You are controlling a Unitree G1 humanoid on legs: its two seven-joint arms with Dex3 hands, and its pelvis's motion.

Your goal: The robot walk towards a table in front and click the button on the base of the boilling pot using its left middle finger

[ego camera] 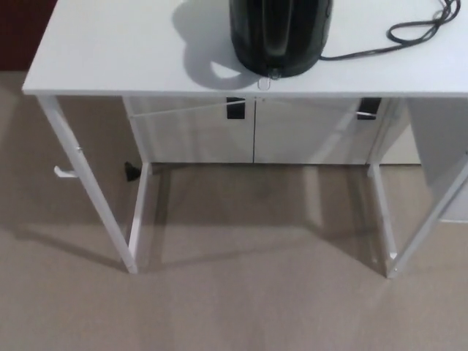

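A black boiling pot stands on a white table, near the table's front edge and cut off by the top of the picture. A small pale button tab shows at the front of its base. A black cord runs from the pot to the right across the tabletop. Neither of my hands shows in the head view.
The table stands on thin white legs over beige carpet. Behind the legs is a white cabinet with two black handles. A small white hook sticks out from the left leg.
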